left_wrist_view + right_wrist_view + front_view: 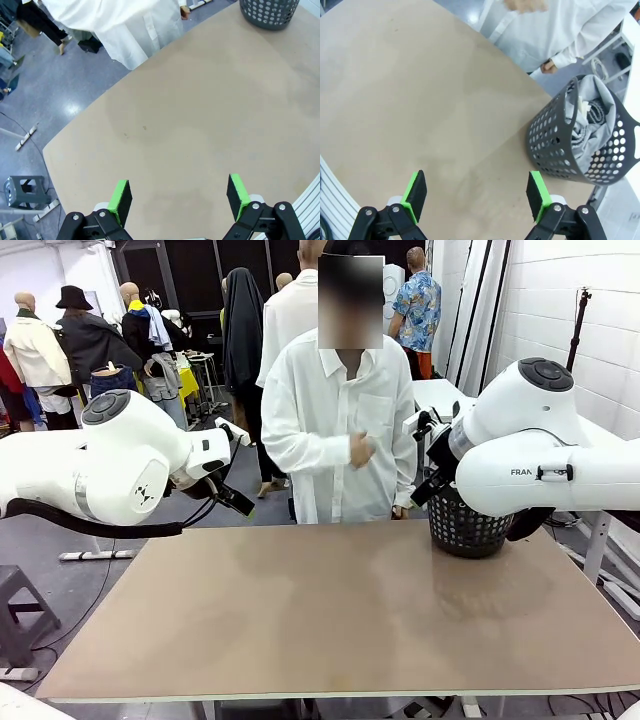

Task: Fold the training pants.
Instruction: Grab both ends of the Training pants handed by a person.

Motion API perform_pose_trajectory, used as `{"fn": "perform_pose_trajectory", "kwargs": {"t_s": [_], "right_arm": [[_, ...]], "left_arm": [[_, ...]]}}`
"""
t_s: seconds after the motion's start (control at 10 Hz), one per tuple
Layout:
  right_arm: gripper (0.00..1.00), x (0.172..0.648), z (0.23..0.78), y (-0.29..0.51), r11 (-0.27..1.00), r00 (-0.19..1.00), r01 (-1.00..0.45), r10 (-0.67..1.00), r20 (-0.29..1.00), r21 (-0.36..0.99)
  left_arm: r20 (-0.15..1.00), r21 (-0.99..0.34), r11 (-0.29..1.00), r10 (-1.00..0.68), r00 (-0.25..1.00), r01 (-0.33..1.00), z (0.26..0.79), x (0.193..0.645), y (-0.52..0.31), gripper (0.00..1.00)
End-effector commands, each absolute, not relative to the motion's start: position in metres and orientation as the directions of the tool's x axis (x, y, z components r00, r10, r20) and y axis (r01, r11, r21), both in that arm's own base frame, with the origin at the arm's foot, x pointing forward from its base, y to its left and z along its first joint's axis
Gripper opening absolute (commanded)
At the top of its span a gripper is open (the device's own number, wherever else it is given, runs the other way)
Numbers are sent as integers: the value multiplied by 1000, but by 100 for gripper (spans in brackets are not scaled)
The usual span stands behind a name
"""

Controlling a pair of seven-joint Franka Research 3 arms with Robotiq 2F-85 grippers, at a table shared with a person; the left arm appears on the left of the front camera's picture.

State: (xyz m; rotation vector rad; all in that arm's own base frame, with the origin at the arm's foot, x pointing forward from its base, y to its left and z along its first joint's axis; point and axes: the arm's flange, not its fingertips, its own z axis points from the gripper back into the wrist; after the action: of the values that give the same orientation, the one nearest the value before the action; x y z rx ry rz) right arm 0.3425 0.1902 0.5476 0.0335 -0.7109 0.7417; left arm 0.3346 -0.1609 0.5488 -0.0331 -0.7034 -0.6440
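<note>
The training pants [600,107] are light grey and lie bunched inside the black perforated basket [555,145], their gathered waistband showing at the top. The basket [468,528] stands at the table's far right, partly behind my right arm. My right gripper [477,192] hovers open above the bare tabletop, left of the basket, with nothing between its green pads. High over the left part of the table, my left gripper [179,196] is open too and holds nothing. The basket [269,11] appears far off in the left wrist view.
A person in a white shirt [340,430] stands at the far edge of the brown table [330,610], one hand raised to the chest. A grey step stool [22,191] sits on the floor off the table's left side.
</note>
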Motion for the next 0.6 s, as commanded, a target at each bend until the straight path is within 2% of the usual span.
{"fn": "perform_pose_trajectory", "kwargs": {"t_s": [0.0, 0.5], "right_arm": [[100, 342, 548, 191, 746, 515, -632, 608, 605, -211], [100, 342, 548, 191, 746, 515, -632, 608, 605, -211]], "left_arm": [[611, 187, 803, -546, 574, 566, 549, 334, -161, 100], [611, 187, 803, -546, 574, 566, 549, 334, -161, 100]]}}
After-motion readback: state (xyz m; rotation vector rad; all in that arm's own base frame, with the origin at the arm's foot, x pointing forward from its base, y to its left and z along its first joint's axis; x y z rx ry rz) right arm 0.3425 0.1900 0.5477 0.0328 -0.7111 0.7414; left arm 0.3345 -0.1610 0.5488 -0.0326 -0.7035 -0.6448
